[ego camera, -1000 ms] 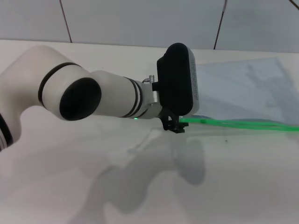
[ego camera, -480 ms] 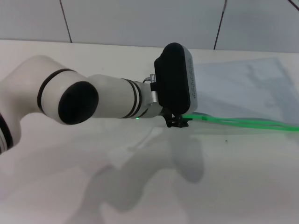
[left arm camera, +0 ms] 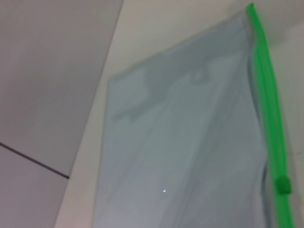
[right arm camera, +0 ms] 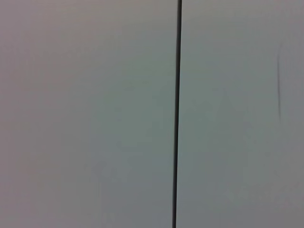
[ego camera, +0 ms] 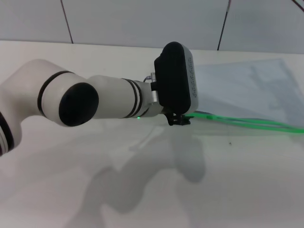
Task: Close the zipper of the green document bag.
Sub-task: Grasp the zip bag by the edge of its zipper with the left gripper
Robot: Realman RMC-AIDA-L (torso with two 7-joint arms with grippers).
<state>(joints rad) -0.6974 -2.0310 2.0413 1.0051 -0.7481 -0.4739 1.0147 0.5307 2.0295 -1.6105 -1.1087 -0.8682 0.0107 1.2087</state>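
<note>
Here the left gripper (ego camera: 179, 120), black-fingered under a bulky black wrist housing on a white arm, sat low over the white table (ego camera: 142, 190) at the near-left corner of the large flat translucent blue-grey plastic document bag (ego camera: 247, 90). The bag lay flat, stretching away to the right of the fingers and toward the tiled wall. Its thin bright green plastic zipper (ego camera: 247, 122) ran along the long edge nearest the robot, beginning right at the fingertips and leading straight off to their right; that long axis was the line any closing pull would have to follow. In the head view the fingers looked still mostly open at the strip's end, though the housing hid most of them, so whether they truly pinched it could not be told. The left wrist view showed the bag (left arm camera: 180, 142) and the zipper (left arm camera: 268, 104) with its small darker green slider (left arm camera: 283, 184) on the strip, but no fingers, so how far the slider lay from the fingers could not be judged.

The left arm was plainly the nearer; the right gripper was out of sight, its camera facing only wall.

Against the frames a second and half a second before, the wrist housing had shifted slightly leftward and away from the robot, and the green strip's end had followed with it.
</note>
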